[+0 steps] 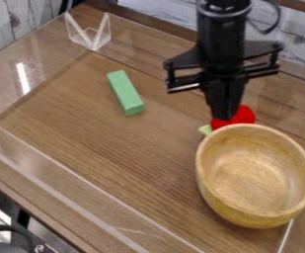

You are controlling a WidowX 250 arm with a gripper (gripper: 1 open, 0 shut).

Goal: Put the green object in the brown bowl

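The green object [125,92], a light-green bar, lies flat on the wooden table left of centre, with nothing touching it. My black gripper [223,115] points straight down to its right, well clear of it, just beyond the far rim of the brown bowl [257,176]. The fingers are pressed together and I see nothing between them. The bowl sits at the front right and looks empty. Partly hidden behind the gripper's tip is a red round toy [243,116] with a small green stem.
Clear plastic walls [23,69] run around the table along the left, back and front edges. A small clear bracket [88,33] stands at the back left corner. Bare wooden surface [102,148] lies between the green bar and the bowl.
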